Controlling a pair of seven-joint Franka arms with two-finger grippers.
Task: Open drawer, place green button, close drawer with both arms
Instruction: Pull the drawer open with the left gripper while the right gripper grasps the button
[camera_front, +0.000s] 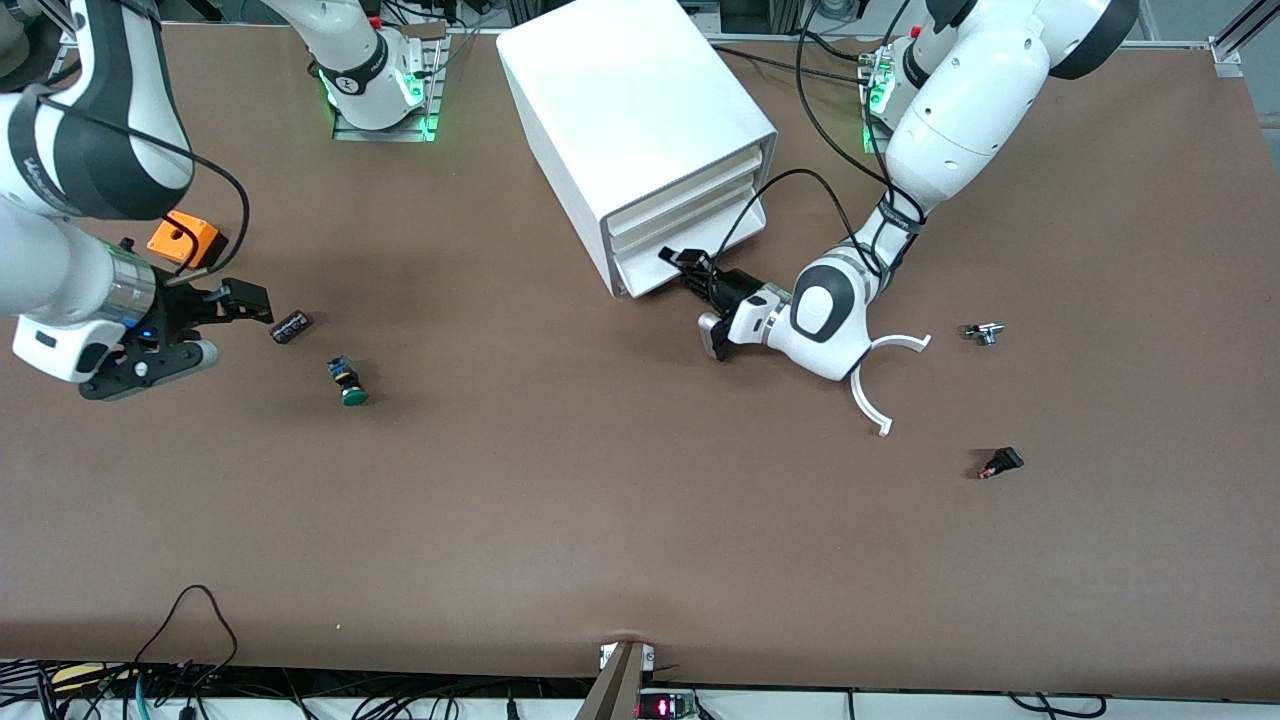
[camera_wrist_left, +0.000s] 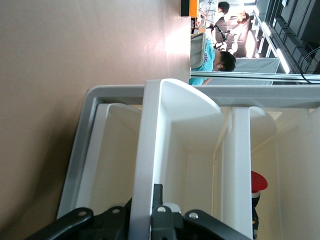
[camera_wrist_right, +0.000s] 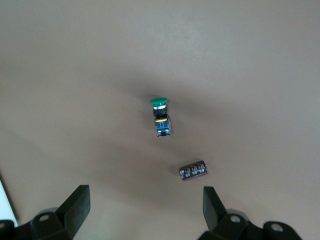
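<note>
Meanwhile the left gripper (camera_front: 690, 268) pinched the drawer's (camera_front: 690, 245) front lip; the right gripper (camera_front: 205, 325) hovered wide open, empty, over the table beside the button (camera_front: 347, 381). No writing was readable.

The cabinet (camera_front: 640, 130) stands at the back of the tabletop (camera_front: 600, 520), near the middle. The button (camera_front: 348, 383) lies toward the right arm's end, just nearer the camera than a cylinder (camera_front: 291, 326).

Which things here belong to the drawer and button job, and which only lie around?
Job: drawer, green button, left gripper at the drawer front, right gripper open above the table.
Lying about: dark cylinder, orange box, white curved piece, black switch.
</note>
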